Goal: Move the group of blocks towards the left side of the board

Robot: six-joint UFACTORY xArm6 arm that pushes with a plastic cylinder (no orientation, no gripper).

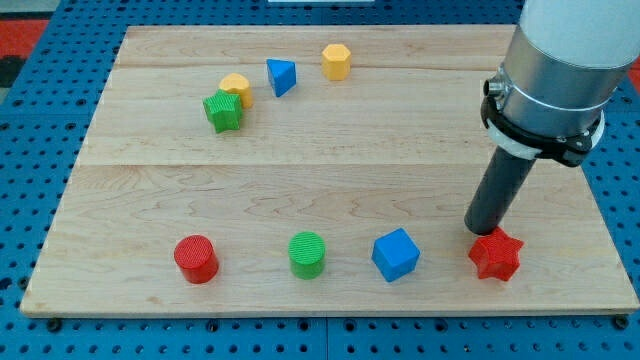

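Note:
My tip (481, 229) rests on the wooden board (330, 150) at the view's lower right, just above and left of the red star (496, 256), touching or nearly touching it. Along the view's bottom sit a blue cube (396, 254), a green cylinder (307, 254) and a red cylinder (196, 258), in a row to the left of the star. At the view's upper left are a green star (223, 111), an orange block (237, 89) touching it, a blue triangular block (281, 76) and a yellow hexagonal block (336, 61).
The arm's wide grey body (555, 60) hangs over the board's upper right corner. A blue pegboard surface (30, 150) surrounds the board on all sides.

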